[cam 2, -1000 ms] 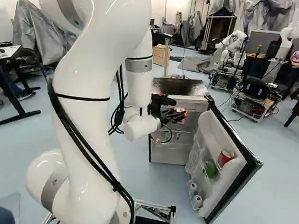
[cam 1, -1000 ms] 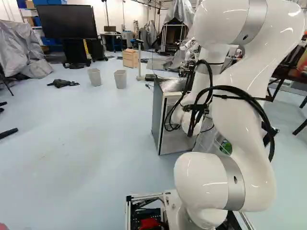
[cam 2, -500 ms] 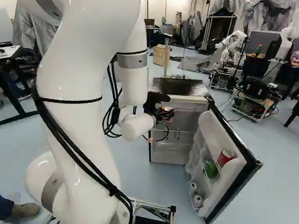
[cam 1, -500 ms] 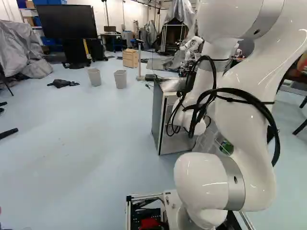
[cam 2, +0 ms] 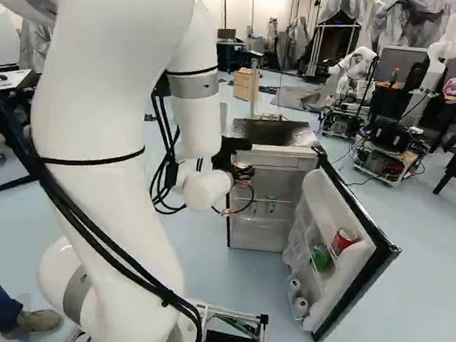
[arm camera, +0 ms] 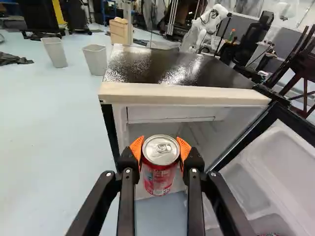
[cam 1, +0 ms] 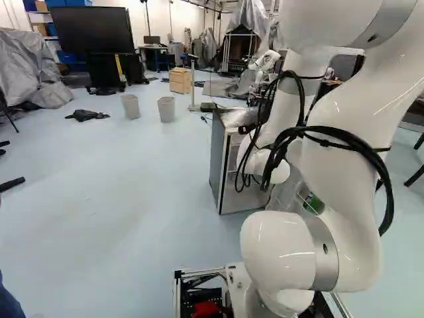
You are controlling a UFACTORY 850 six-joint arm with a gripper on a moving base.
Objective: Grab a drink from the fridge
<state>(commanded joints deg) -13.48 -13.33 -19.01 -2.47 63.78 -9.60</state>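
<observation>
- Claw (cam 2: 244, 171) pinching a red can (arm camera: 160, 169), an orange pad (arm camera: 138, 149) pressed to either side.
- That can, silver top up, sits before the open front of the fridge (cam 2: 276, 133).
- Door (cam 2: 354, 268) swung wide, another red can (cam 2: 343, 241) and a green can (cam 2: 321, 258) on its shelves.
</observation>
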